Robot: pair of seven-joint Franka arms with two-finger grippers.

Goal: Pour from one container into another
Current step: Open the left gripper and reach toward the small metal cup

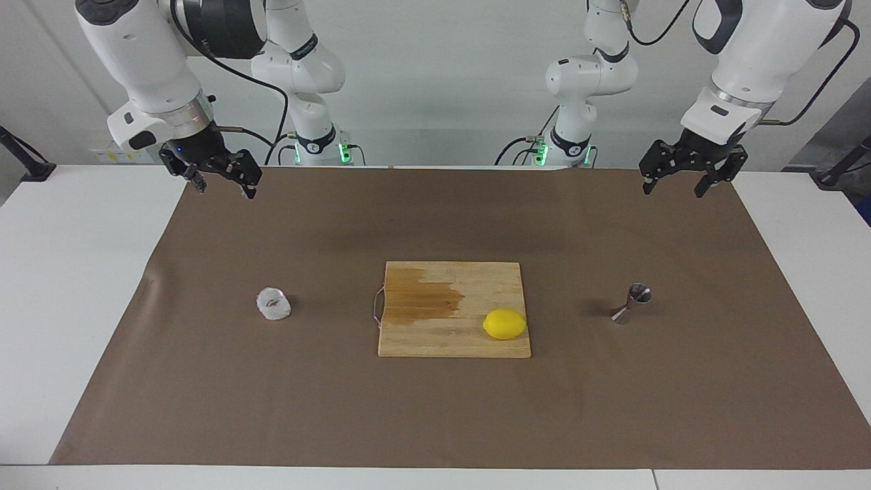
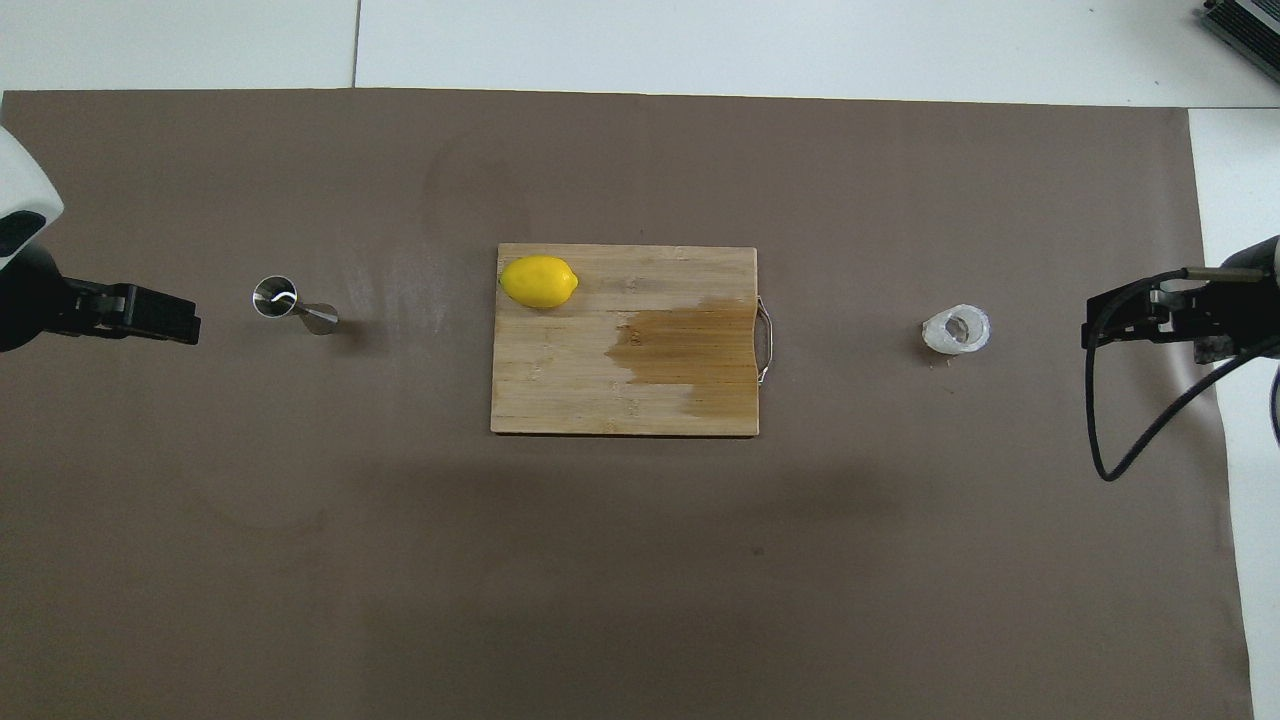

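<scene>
Frosted squat cup [image 1: 273, 304], hourglass steel jigger [image 1: 631, 303]

In the overhead view, the left tool [image 2: 165, 315] at the left edge and the right tool [image 2: 1120, 322] at the right edge show only partly, their arms cut off. What the whitish cup [image 1: 273, 304] holds is too small to tell.

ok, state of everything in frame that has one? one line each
whitish cup: upright on the mat, untouched
steel jigger: upright on the mat, untouched
lemon: resting on the board
cutting board: flat, dark wet-looking patch at its handle end
left gripper: open, empty, raised
right gripper: open, empty, raised
</scene>
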